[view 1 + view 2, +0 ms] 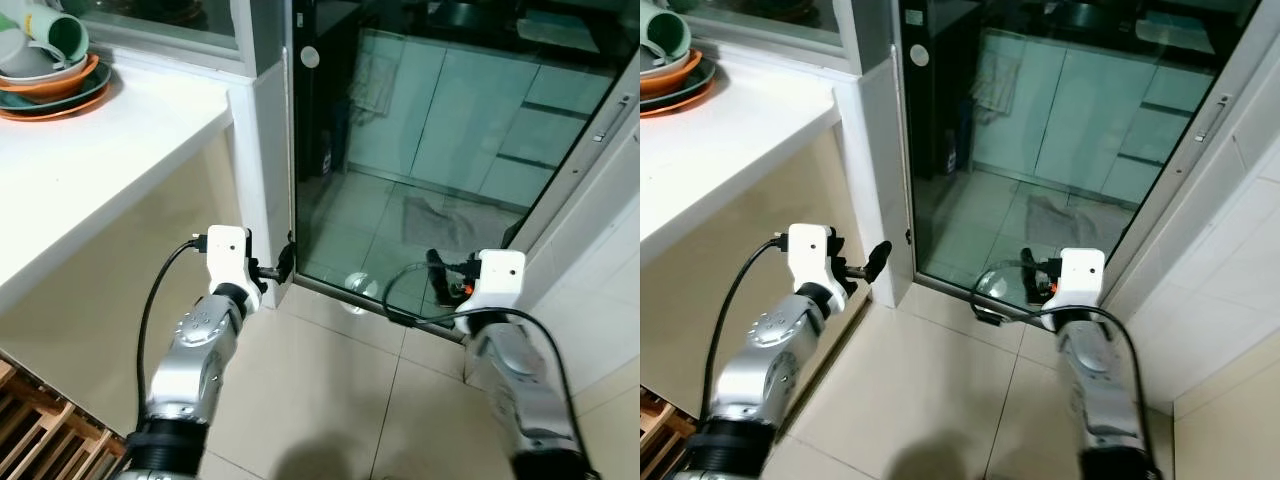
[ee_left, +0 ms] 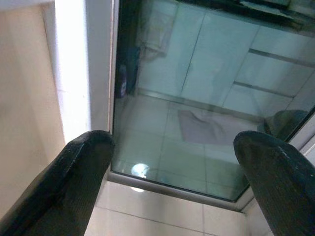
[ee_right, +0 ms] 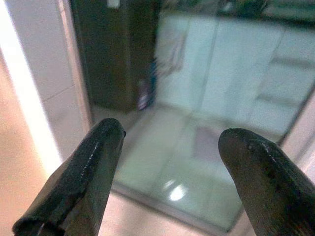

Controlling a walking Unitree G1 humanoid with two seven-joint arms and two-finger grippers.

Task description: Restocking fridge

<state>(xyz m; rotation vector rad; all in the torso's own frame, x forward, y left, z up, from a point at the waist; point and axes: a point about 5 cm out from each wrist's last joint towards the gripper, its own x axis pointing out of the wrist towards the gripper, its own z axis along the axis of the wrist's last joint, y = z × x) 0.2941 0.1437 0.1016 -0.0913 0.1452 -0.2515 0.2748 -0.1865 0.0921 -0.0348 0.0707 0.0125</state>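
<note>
A dark glass door (image 1: pixel 430 150) stands straight ahead, and pale cabinets and floor tiles show in it. No fridge or goods to stock can be made out. My left gripper (image 1: pixel 283 264) is held low by the white door post (image 1: pixel 264 150), open with nothing between its fingers (image 2: pixel 83 167). My right gripper (image 1: pixel 440 278) is held low before the door's lower right corner, also open and holding nothing. The right wrist view shows its fingertips (image 3: pixel 103 142) spread wide toward the glass.
A white counter (image 1: pixel 100 160) runs along my left with stacked bowls and plates (image 1: pixel 50 70) at its far end. Wooden slats (image 1: pixel 40 430) lie low at the left. A white wall (image 1: pixel 600 260) closes the right side. Beige floor tiles (image 1: pixel 330 390) stretch between my arms.
</note>
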